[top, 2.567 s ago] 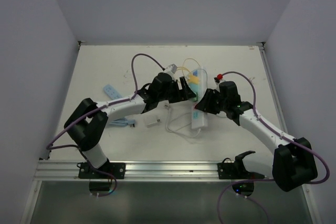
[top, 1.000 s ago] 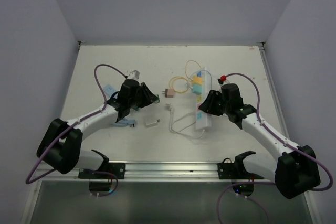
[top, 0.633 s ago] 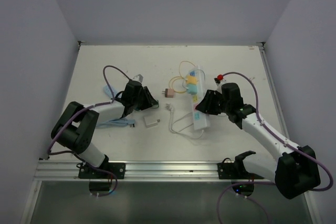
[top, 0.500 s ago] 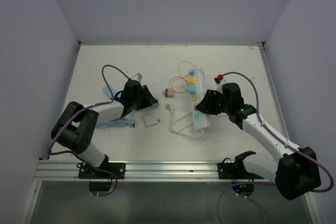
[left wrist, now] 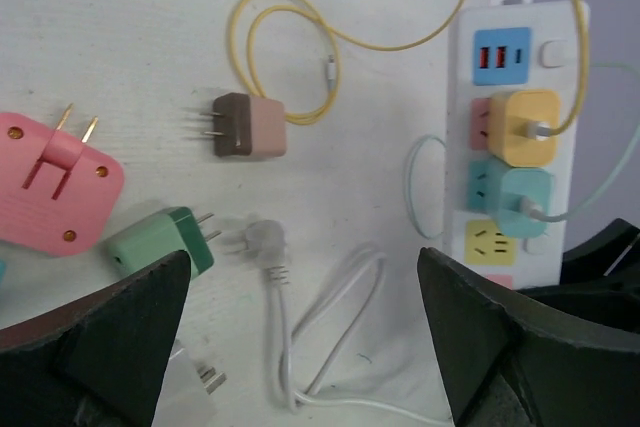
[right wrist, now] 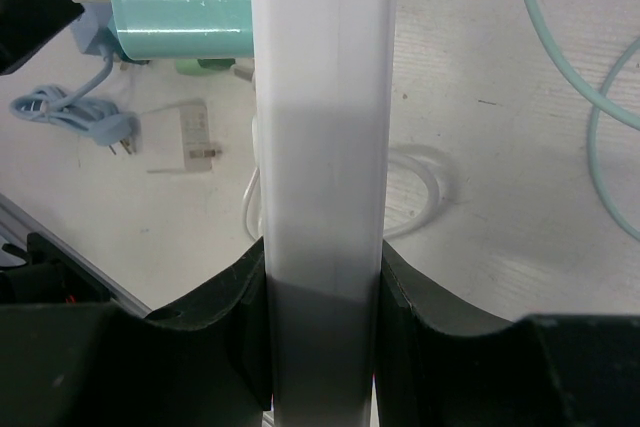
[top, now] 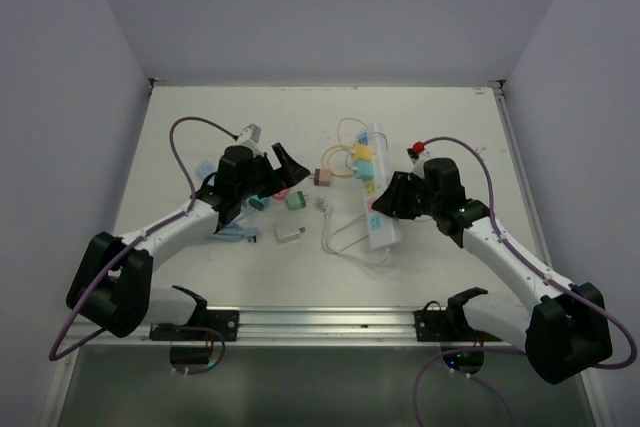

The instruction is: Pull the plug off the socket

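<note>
The white socket strip [top: 379, 230] is held up right of centre above the table, and my right gripper [top: 386, 201] is shut across its body; the right wrist view shows both fingers pressed against the strip [right wrist: 325, 147]. A yellow plug [left wrist: 528, 127] and a teal plug [left wrist: 525, 203] sit in the strip [left wrist: 520, 67] with their cables attached. A green plug [left wrist: 160, 244] lies loose on the table just beyond the left finger of my open left gripper [left wrist: 305, 347], which holds nothing. From above, the left gripper [top: 280, 175] hovers left of the strip, near the green plug [top: 295, 201].
Loose on the table are a brown-and-pink adapter [left wrist: 250, 127] beside a yellow cable, a pink adapter [left wrist: 55, 187], a white plug with coiled cord [left wrist: 268, 243], a white charger [top: 291, 235] and a blue cable [top: 232, 234]. Walls close in on three sides.
My left gripper has opened and lifted a little; the green plug now lies free on the table beside it. The right gripper still clamps the strip.
</note>
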Available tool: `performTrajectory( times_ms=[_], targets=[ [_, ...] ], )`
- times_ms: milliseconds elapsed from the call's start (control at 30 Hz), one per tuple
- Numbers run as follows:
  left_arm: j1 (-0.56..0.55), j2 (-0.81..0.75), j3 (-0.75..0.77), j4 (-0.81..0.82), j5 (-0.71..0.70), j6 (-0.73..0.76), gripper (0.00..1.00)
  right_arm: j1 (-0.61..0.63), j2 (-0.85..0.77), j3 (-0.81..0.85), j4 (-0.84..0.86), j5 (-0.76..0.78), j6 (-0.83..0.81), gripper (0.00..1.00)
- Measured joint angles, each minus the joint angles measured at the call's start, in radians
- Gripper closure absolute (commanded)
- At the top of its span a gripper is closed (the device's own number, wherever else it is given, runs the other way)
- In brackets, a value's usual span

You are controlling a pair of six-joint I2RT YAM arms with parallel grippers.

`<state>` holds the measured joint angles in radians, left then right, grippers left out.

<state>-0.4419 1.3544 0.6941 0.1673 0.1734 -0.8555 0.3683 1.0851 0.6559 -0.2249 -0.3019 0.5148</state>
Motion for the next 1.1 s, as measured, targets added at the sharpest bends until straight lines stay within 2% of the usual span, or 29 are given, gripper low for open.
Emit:
performTrajectory(
  times_ms=[133,367,567,767,867,967,1000,1067,1100],
  targets=[
    [-0.064,-0.052,0.031,-0.006,-0.021,-0.024,0.02,0.004,0.0,0.006,0.0,0.0,0.0,1.0],
    [-0.253,0.004,0.176,0.01,-0.055,-0.068,0.09,0.016,-0.001,0.019,0.0,0.0,0.006,1.0],
    [-0.307,0.126,0.299,0.01,-0.101,-0.077,0.12,0.026,-0.018,0.019,-0.006,0.002,0.014,1.0],
    [-0.328,0.21,0.365,-0.014,-0.147,-0.088,0.2,0.039,-0.032,0.026,-0.008,0.005,0.022,1.0],
    [-0.333,0.239,0.383,-0.022,-0.164,-0.096,0.29,0.046,-0.033,0.032,-0.008,0.006,0.023,1.0],
    [-0.334,0.255,0.395,-0.028,-0.18,-0.098,0.42,0.053,-0.034,0.035,-0.008,0.01,0.023,1.0],
    [-0.334,0.259,0.399,-0.028,-0.182,-0.099,0.51,0.055,-0.034,0.035,-0.008,0.013,0.024,1.0],
    [-0.336,0.26,0.404,-0.028,-0.186,-0.102,0.61,0.058,-0.034,0.036,-0.008,0.02,0.023,1.0],
    [-0.338,0.26,0.405,-0.028,-0.192,-0.1,0.71,0.059,-0.034,0.035,-0.009,0.022,0.024,1.0]
  ],
)
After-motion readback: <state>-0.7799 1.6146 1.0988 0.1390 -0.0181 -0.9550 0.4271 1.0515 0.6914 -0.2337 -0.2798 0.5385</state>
